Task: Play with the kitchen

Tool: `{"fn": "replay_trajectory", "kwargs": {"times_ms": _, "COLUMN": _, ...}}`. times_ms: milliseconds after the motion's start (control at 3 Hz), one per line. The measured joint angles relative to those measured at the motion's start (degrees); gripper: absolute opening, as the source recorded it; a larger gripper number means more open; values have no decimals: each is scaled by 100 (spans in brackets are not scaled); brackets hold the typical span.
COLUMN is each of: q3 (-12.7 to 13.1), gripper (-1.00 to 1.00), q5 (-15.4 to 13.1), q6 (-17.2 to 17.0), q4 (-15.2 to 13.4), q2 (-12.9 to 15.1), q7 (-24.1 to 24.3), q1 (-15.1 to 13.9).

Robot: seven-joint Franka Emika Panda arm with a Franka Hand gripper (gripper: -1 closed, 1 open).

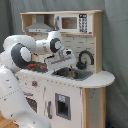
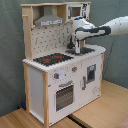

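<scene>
The kitchen [image 1: 75,95] [image 2: 40,80] is a tall white and light-wood toy unit. Its red-ringed black stovetop [image 1: 37,66] [image 2: 52,59] lies beside the sink [image 1: 73,74], which has a black faucet [image 1: 85,58] [image 2: 71,45]. In both exterior views my gripper [image 1: 64,63] [image 2: 78,48] hangs just above the sink, close beside the faucet. Nothing shows in it. The windowed oven door [image 2: 64,95] is shut.
A grey hood [image 1: 39,25] [image 2: 47,20] and a small microwave [image 1: 75,22] [image 2: 77,10] sit on the upper shelf, above my arm. The kitchen stands on a wooden table [image 2: 100,112]. Grey curtain hangs behind.
</scene>
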Motion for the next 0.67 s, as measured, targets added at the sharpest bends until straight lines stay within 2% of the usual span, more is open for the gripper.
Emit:
{"fn": "replay_trajectory", "kwargs": {"times_ms": 333, "q3": 400, "gripper": 100, "q5": -3, "q6": -86, "q4": -10, "q2": -3, "q7": -184, "q1": -369}}
{"fn": "replay_trajectory", "kwargs": {"times_ms": 667, "q3": 647, "gripper": 100, "q5": 12, "q6": -48, "q4": -7, "q2": 3, "q7": -532, "q1": -542}}
